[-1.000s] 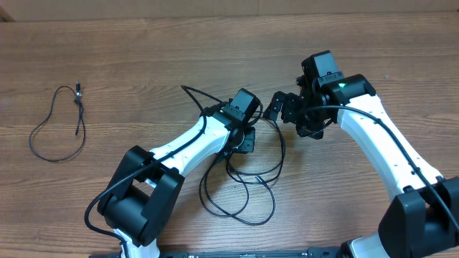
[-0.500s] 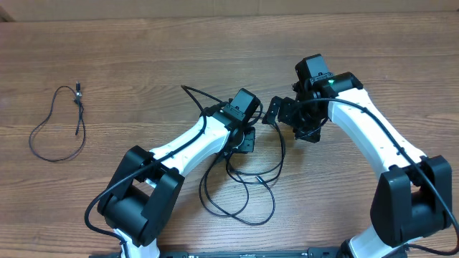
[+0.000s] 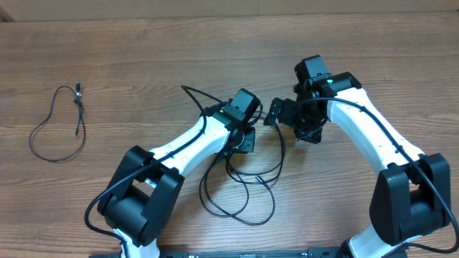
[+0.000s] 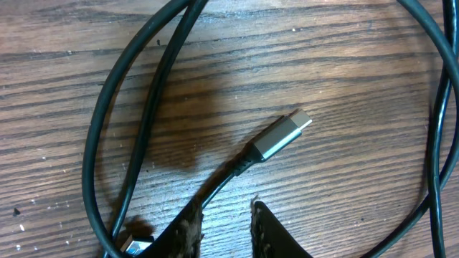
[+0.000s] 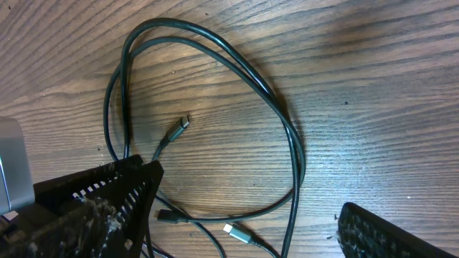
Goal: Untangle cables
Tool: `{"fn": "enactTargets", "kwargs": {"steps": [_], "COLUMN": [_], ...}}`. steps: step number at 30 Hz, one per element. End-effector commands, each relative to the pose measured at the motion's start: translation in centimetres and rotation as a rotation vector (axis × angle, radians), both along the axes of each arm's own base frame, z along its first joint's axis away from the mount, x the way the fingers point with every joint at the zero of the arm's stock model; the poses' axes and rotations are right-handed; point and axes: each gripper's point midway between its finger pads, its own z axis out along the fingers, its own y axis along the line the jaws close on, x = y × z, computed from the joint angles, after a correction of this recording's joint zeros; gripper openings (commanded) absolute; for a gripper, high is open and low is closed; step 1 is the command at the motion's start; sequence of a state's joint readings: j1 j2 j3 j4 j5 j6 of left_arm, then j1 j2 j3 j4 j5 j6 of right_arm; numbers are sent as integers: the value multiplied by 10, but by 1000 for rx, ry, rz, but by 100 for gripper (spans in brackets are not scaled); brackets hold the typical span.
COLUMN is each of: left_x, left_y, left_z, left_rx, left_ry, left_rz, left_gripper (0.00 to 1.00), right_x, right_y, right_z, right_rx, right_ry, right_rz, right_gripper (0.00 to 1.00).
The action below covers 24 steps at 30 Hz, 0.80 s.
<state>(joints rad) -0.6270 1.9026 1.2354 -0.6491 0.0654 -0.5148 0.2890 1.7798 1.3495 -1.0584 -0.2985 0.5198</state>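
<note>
Right arm has swung in a little toward the middle over the last second. My right jaws now hang just beside the left ones, above the top of the tangled cables (image 5: 296,154). Left arm hasn't budged and the cords lie the same as before, so nothing has been untangled in this stretch. It's setup only.

Left jaws: narrowed down, part open and empty, near one cord just behind its silver plug (image 4: 282,136). The cord runs straight in at my left fingertip (image 4: 188,228), and the plug sticks out free past the tips. Grip point itself is at the frame edge, so I judge it not held, not certain.

Right jaws: spread fully, holding nothing, low over the big double loop.

Where things are:
- The tangle sits mid-tabletop (image 3: 143,57), between and in front of the two arms, with its loops trailing toward my base.
- Right wrist view shows two more plug ends lying near the bottom of the loop.
- One separate cable (image 3: 31,140) lies far left, well apart and already free.

Judgement: with left holding no cord and right now close, the next move looks like right picking a crossing strand and drawing it clear. Risk is dragging the whole knot instead of loosening it.
</note>
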Motion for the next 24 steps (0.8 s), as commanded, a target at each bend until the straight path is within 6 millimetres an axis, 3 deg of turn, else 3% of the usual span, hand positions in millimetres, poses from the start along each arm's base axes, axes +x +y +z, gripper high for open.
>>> {"fn": "enactTargets", "kwargs": {"steps": [1,10,24], "left_x": [-2,-3,-3], "left_y": [4,4,4], "left_z": [-6,-6,-6], "left_rx": [23,25,25], "left_ry": [3,5,5], "left_rz": [-1,-1,-1], "left_gripper": [25,24,25], "right_x": [-1,-5,-22], "right_y": [-2,-3,-9], "right_z": [-4,-10,-63], "right_rx": [-20,-25,-26], "right_ry": [4,18,17], "right_rz": [0,0,-2], "right_gripper": [100,100,100]}}
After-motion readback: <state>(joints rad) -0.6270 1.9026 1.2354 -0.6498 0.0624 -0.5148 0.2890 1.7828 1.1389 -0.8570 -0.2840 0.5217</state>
